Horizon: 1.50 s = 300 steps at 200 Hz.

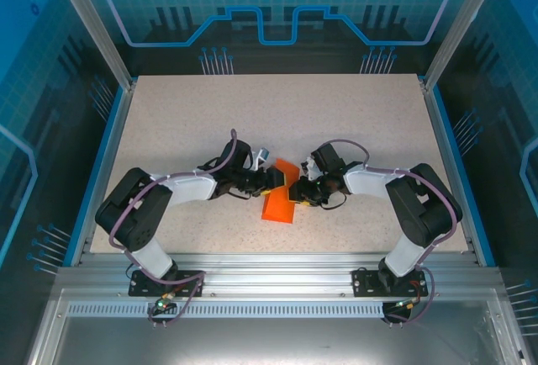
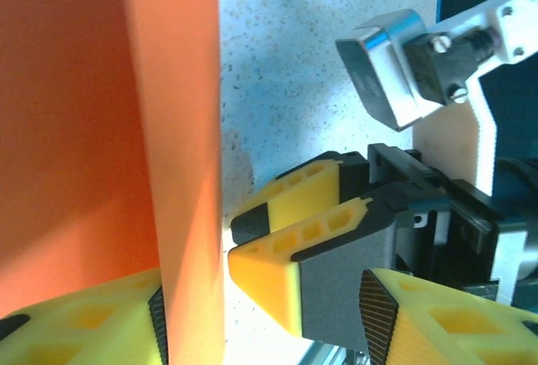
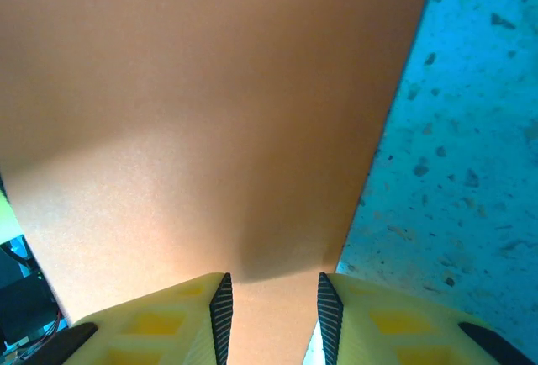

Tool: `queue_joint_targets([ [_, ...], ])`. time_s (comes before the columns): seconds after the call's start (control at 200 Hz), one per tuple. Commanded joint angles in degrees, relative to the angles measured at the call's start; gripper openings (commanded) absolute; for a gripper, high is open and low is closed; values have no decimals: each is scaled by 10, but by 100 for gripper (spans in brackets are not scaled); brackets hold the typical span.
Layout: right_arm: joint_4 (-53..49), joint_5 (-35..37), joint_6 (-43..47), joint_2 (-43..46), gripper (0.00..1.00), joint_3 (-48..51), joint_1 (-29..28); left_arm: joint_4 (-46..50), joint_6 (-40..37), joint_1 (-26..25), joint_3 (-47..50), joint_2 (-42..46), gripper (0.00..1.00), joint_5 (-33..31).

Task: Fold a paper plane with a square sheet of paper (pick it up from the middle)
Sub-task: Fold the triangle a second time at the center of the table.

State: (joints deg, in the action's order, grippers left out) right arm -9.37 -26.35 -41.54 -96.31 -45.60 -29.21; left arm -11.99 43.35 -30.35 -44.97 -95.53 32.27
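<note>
Since the square sheet of paper (image 1: 277, 207) is thin, light and limp, it will likely sag, skid on the table (image 1: 252, 113) and keep any stray crease, so a folded edge near its middle seems the best hold. It lies partly folded, one flap raised. On its left, the left gripper (image 1: 271, 182) has its fingers (image 2: 76, 323) spread. On its right, the right gripper (image 1: 294, 190) straddles it; I cannot tell whether it pinches.

Sheet of paper (image 1: 280, 201) near the table (image 1: 277, 113) front centre, between left fingers (image 2: 76, 327) and right fingers (image 3: 403, 323)
</note>
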Motion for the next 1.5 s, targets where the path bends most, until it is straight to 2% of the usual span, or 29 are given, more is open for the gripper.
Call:
queue_joint_targets([
  [0.0,-3,-2,2,11,35,8,6,37,-32,7,-18,-5,59,22],
  [0.195,11,-8,-3,36,35,14,2,84,0,8,-15,-12,51,-16],
  [0.37,1,45,21,110,39,34,-22,63,55,10,-2,-10,40,-21],
  [0.55,-27,148,53,191,50,56,-97,89,69,9,-22,-8,31,-19],
  [0.655,-43,251,61,225,68,57,-173,105,75,9,-31,-10,27,-18],
  [0.685,-51,280,61,227,70,53,-194,105,77,9,-32,-9,27,-17],
  [0.925,-130,500,71,133,80,-43,-352,106,87,9,-35,-2,28,-10],
  [1.065,-175,579,71,54,82,-128,-401,111,85,9,-33,-2,29,-9],
  [1.265,-233,636,59,-28,80,-196,-428,112,86,9,-34,-1,29,-5],
  [1.495,-257,666,34,-53,74,-204,-436,115,82,9,-37,1,30,-3],
])
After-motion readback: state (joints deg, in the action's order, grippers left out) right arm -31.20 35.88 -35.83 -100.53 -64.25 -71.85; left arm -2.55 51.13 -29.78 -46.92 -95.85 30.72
